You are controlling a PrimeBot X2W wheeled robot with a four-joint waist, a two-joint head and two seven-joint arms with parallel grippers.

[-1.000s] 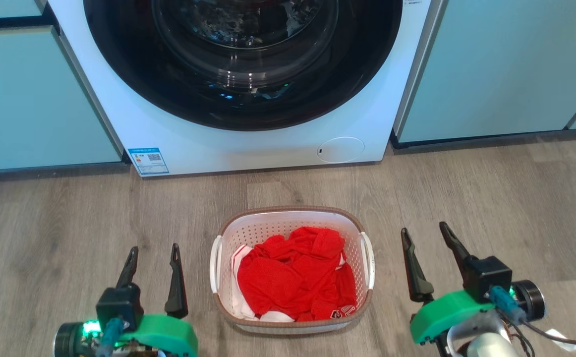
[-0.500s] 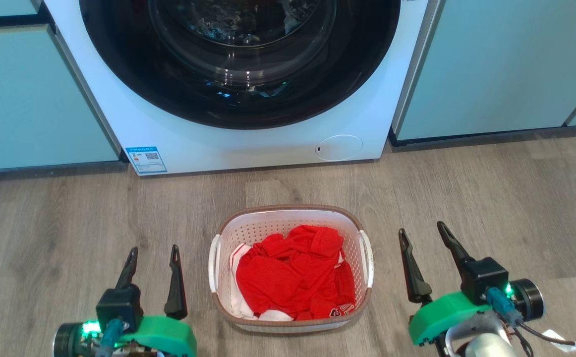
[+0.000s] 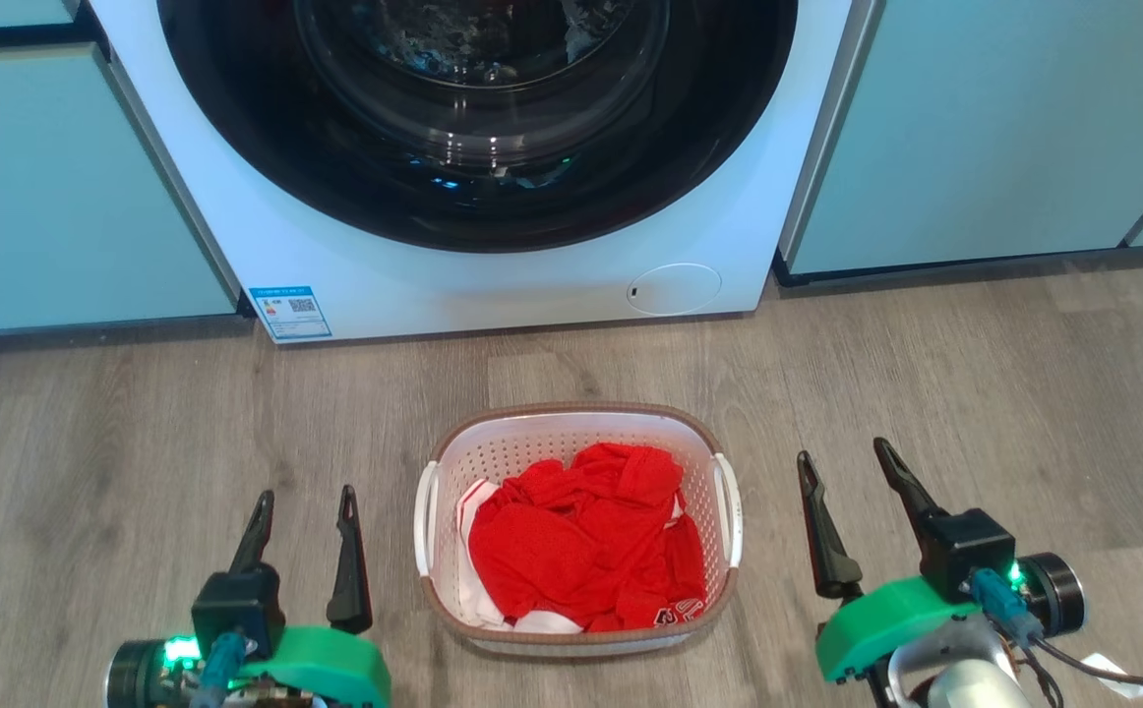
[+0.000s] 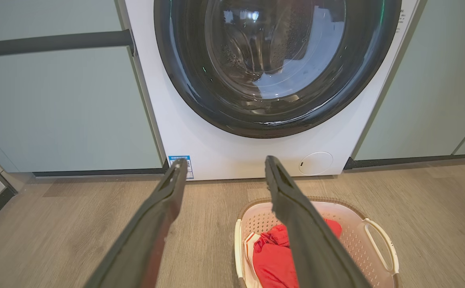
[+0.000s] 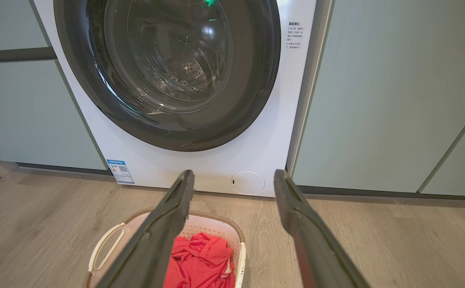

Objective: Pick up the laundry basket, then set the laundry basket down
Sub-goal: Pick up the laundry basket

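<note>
The laundry basket (image 3: 532, 447) stands on the wooden floor in front of the washing machine; it is white and perforated, with a brown rim and two white side handles. Red clothing (image 3: 581, 536) lies bunched inside it. My left gripper (image 3: 304, 494) is open, a short way left of the basket's left handle (image 3: 424, 521) and apart from it. On the other side my right gripper (image 3: 843, 450) is open too, just right of the right handle (image 3: 732, 511) without touching. The left wrist view has the left gripper (image 4: 226, 160) beside the basket (image 4: 352, 236). The right wrist view has the right gripper (image 5: 234, 173) beside the basket (image 5: 232, 228).
A white washing machine (image 3: 493, 285) with a dark round door stands close behind the basket. Pale green cabinets flank it on the left (image 3: 50, 197) and right (image 3: 975, 128). Bare wooden floor (image 3: 139, 413) stretches to both sides.
The whole head view has shifted by a few pixels, so the camera moved slightly. The basket stays on the floor and both grippers remain open beside it.
</note>
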